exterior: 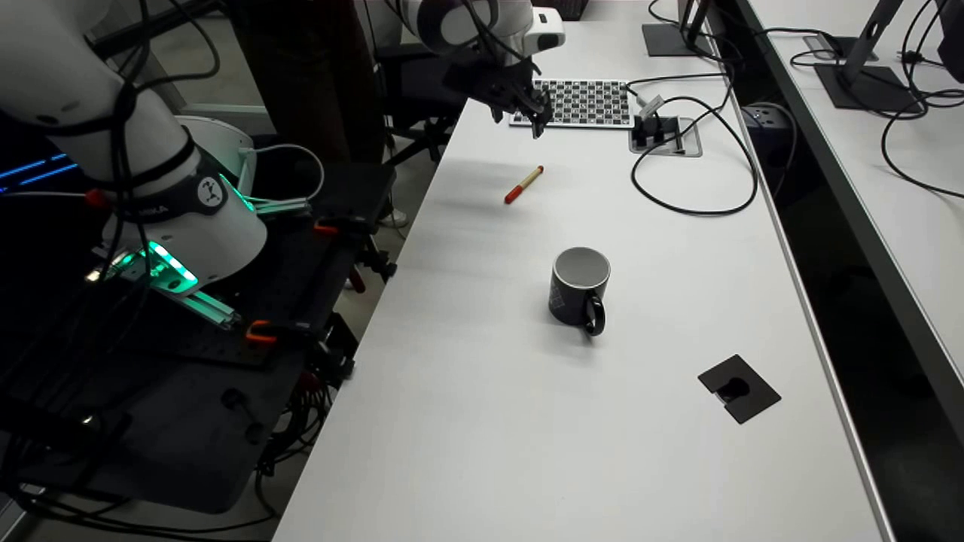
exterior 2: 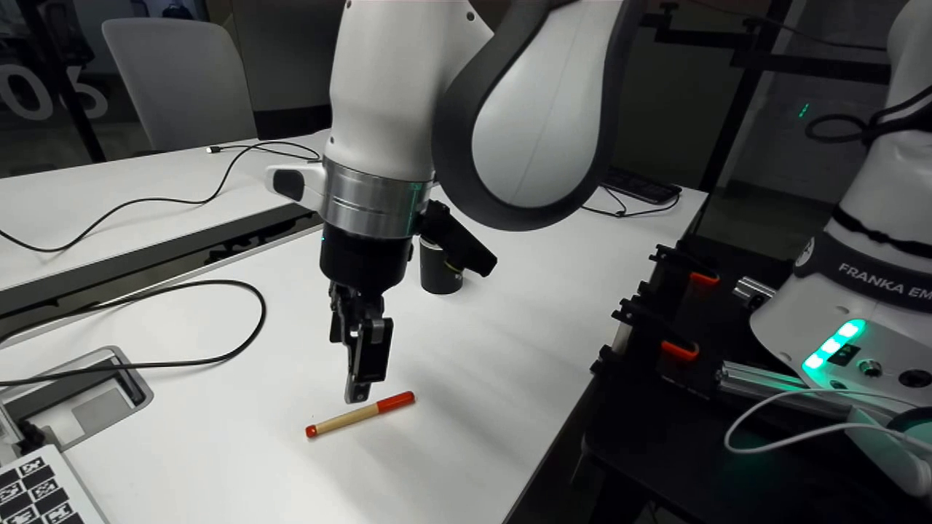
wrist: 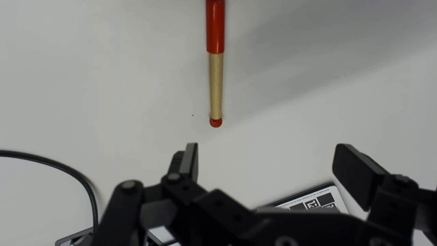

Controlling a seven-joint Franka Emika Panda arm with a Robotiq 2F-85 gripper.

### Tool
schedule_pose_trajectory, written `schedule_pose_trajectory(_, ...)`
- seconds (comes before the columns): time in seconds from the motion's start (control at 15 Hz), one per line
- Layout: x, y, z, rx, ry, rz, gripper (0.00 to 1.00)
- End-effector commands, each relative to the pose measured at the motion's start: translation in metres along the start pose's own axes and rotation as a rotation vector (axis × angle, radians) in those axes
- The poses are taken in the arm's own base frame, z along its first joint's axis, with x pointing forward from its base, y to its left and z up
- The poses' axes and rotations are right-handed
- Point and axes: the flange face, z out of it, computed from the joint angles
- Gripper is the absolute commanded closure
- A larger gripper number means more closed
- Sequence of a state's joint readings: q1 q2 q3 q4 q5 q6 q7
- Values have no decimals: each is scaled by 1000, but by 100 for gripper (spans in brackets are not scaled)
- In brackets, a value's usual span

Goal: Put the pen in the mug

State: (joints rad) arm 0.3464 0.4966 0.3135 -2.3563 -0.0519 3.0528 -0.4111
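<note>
On the white tabletop [exterior: 467,421], I see the red-and-tan pen [wrist: 216,85] lying below and just ahead of my Robotiq gripper [wrist: 265,153], which hangs spread wide. The black mug [exterior: 568,301] stands upright, well apart from the pen.

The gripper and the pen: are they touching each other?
Apart: the wrist view shows a strip of white tabletop between the pen and the open gripper.
</note>
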Motion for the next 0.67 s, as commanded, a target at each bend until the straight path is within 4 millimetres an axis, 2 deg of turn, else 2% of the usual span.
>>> schedule_pose_trajectory(0.0, 21, 1, 19, 19, -18, -30, 0)
schedule_pose_trajectory(0.27, 31, 10, 39, 45, -60, -51, 0)
schedule_pose_trajectory(0.6, 30, 30, 62, 17, -100, 32, 0)
